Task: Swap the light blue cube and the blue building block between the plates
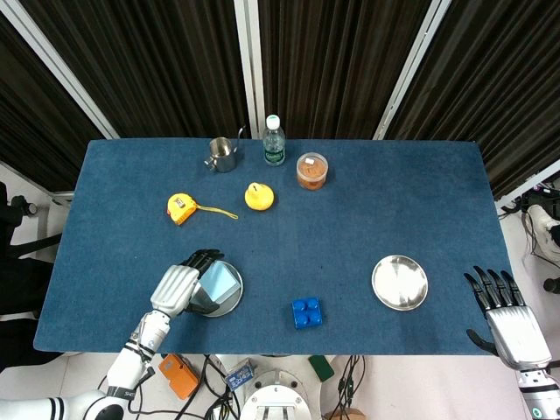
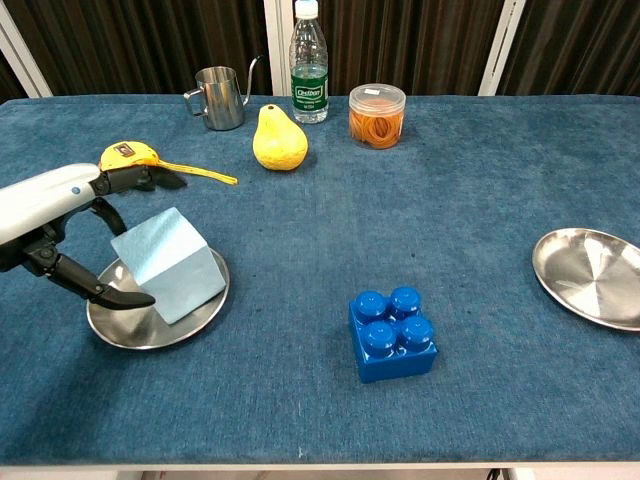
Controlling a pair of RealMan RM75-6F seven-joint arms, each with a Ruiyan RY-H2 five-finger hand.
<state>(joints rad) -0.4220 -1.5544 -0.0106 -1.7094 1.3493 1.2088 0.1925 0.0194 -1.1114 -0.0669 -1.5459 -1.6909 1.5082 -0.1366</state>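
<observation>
Left hand reaching over the left plate, fingers apart around the light blue cube; actual contact not resolvable, grip cannot be told. Cube sitting tilted in the left plate. Yellow tape measure lying just behind the hand, its tape extending rightward. Metal pitcher standing at the far edge; yellow pear resting near it; water bottle and jar of orange contents standing alongside. Blue building block lying on the bare tabletop, between the plates, nothing crowding it. Right plate sitting empty. Right hand hanging beyond the tabletop's right corner, fingers spread, holding nothing.
</observation>
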